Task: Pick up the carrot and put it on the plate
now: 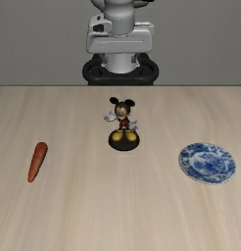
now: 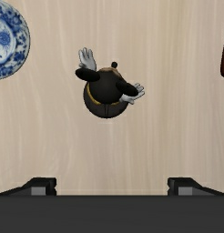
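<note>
- While the carrot (image 1: 36, 162) lies flat on the table (image 1: 120, 216) toward the exterior view's left, well apart from everything else, nothing is holding it.
- The gripper (image 2: 113, 187) hangs well above the table, its fingers spread wide with nothing between them: released.
- A mouse figurine (image 1: 121, 125) stands between the carrot and the plate (image 1: 207, 162), which sits toward the exterior view's right.
- Risk: a low, straight carry from carrot to plate would likely knock the figurine over, so too little lift is the danger.
- Risk: the carrot tapers, and a pinch near its thin end could let it pivot or slip.
- Hard to make out: the wrist view's border cuts the carrot to a sliver and crops the plate, and from overhead the figurine's face is hidden.
</note>
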{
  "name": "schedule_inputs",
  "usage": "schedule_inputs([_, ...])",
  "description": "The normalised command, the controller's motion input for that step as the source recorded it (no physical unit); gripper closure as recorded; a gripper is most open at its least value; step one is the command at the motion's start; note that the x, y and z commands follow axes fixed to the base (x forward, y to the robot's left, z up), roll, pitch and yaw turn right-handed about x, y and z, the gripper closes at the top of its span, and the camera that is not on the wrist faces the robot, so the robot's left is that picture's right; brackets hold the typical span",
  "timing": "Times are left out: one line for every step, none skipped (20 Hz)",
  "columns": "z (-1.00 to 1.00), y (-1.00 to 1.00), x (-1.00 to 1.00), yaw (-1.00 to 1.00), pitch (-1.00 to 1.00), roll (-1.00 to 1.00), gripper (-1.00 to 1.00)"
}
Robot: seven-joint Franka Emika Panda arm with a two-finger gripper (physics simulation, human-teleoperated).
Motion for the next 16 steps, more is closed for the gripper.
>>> schedule_inputs([0.00, -1.00, 0.00, 0.00, 0.00, 0.00, -1.00])
schedule_inputs([0.00, -1.00, 0.00, 0.00, 0.00, 0.00, -1.00])
schedule_inputs([0.00, -1.00, 0.00, 0.00, 0.00, 0.00, -1.00])
schedule_inputs([0.00, -1.00, 0.00, 0.00, 0.00, 0.00, -1.00])
schedule_inputs([0.00, -1.00, 0.00, 0.00, 0.00, 0.00, -1.00])
schedule_inputs([0.00, -1.00, 0.00, 0.00, 0.00, 0.00, -1.00])
schedule_inputs([0.00, -1.00, 0.00, 0.00, 0.00, 0.00, -1.00])
schedule_inputs([0.00, -1.00, 0.00, 0.00, 0.00, 0.00, -1.00])
schedule_inputs([0.00, -1.00, 0.00, 0.00, 0.00, 0.00, -1.00])
schedule_inputs([0.00, -1.00, 0.00, 0.00, 0.00, 0.00, -1.00])
schedule_inputs([0.00, -1.00, 0.00, 0.00, 0.00, 0.00, -1.00])
schedule_inputs([0.00, -1.00, 0.00, 0.00, 0.00, 0.00, -1.00])
schedule_inputs([0.00, -1.00, 0.00, 0.00, 0.00, 0.00, -1.00])
schedule_inputs([0.00, -1.00, 0.00, 0.00, 0.00, 0.00, -1.00])
schedule_inputs([0.00, -1.00, 0.00, 0.00, 0.00, 0.00, -1.00])
schedule_inputs([0.00, -1.00, 0.00, 0.00, 0.00, 0.00, -1.00])
